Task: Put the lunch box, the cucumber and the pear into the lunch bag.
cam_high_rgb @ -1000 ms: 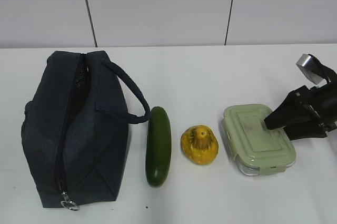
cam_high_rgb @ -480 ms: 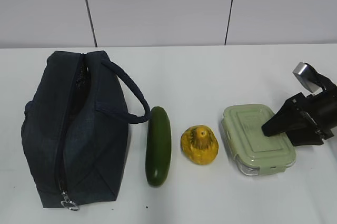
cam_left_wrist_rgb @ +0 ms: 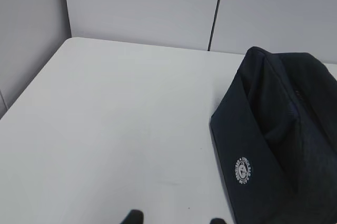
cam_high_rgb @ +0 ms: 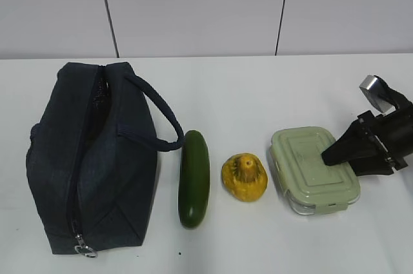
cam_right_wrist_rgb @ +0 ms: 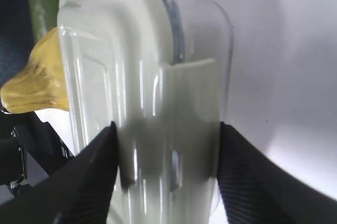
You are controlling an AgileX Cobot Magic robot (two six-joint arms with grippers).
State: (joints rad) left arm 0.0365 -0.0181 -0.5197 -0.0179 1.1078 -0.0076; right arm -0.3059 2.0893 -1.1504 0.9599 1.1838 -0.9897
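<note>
Box (cam_high_rgb: 315, 168), far right beside pear (cam_high_rgb: 244, 176): bracketed at its right end by right gripper (cam_right_wrist_rgb: 166, 153), contact seemingly made, grasp unconfirmed; slip off smooth glass is risked when lifted.

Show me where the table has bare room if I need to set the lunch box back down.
Bare table runs wide behind the row, toward the wall, and left of the lunch bag. Crowded: cucumber, pear and lunch box sit close, with narrow gaps. The front strip is thin.
</note>
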